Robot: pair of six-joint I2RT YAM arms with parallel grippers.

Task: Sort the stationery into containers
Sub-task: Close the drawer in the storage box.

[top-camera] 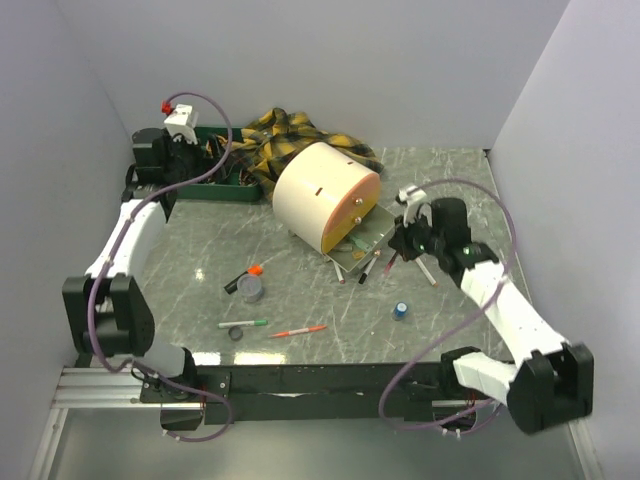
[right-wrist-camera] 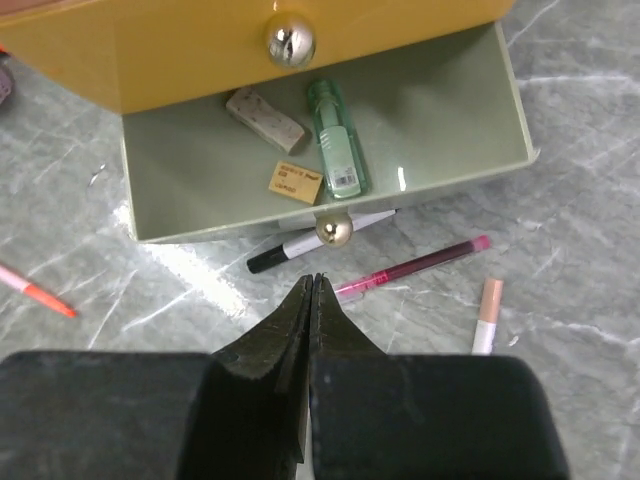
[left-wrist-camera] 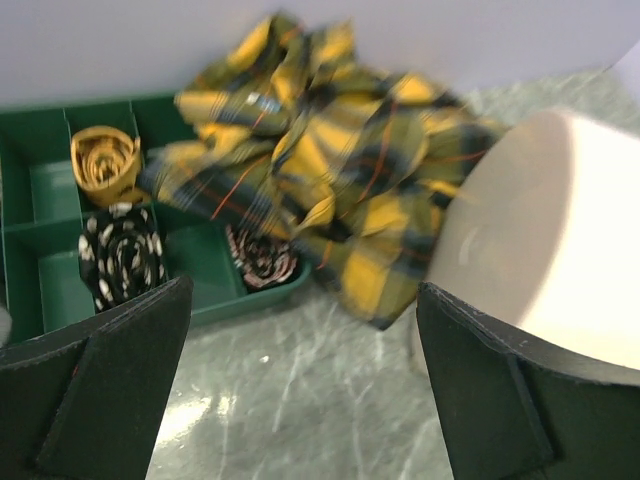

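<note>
Two claws are in view. The right claw is pressed fully closed with nothing between its tips, low in the middle of its wrist view. Just above it sits the brass knob of a pale green drawer, which is pulled out of the cream drum. Inside the drawer lie a grey eraser, a green bottle and a small tan block. A black-capped marker pokes out beneath the drawer front. A pink pen and a peach marker lie lower right.

The left claw stands wide open and empty. Beyond it are the green tray at upper left and the plaid cloth at top centre.

In the overhead view, a black highlighter, a grey tape roll and an orange pen lie loose at lower centre.
</note>
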